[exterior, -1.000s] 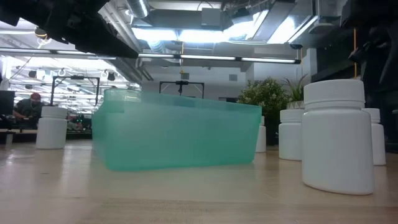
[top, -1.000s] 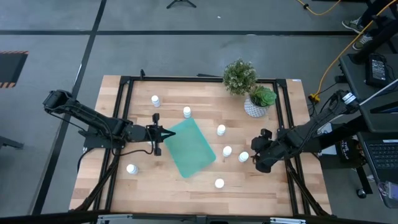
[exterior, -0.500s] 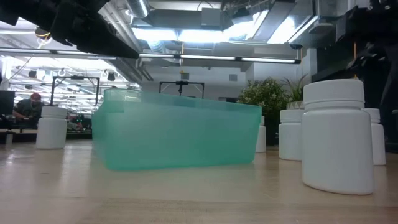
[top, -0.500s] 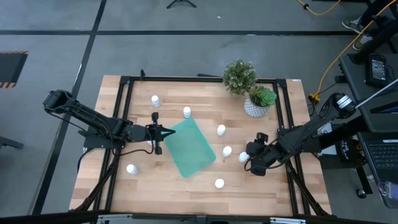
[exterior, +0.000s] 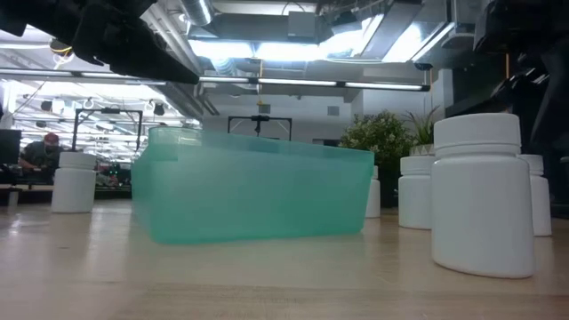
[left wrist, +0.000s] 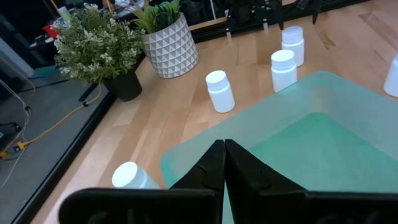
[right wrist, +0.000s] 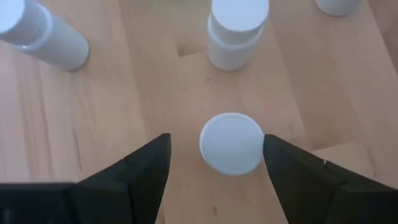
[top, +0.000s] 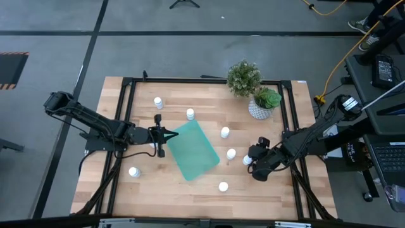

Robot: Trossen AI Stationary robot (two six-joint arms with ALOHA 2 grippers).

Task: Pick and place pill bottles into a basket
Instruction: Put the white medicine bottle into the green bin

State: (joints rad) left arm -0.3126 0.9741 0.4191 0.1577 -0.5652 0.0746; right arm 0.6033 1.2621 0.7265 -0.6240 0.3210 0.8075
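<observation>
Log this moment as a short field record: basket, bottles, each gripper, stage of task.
basket: teal basket mid-table, no bottle in it
pill bottles: eight visible, all standing on the wood around the basket
target bottle: pill bottle between the open fingers, not gripped
right gripper: right gripper open, over that bottle
left gripper: left gripper shut at the basket's rim
stage: grasp not yet made

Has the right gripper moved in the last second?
Yes. The right gripper, open, shifted toward the basket and now straddles a pill bottle.
</observation>
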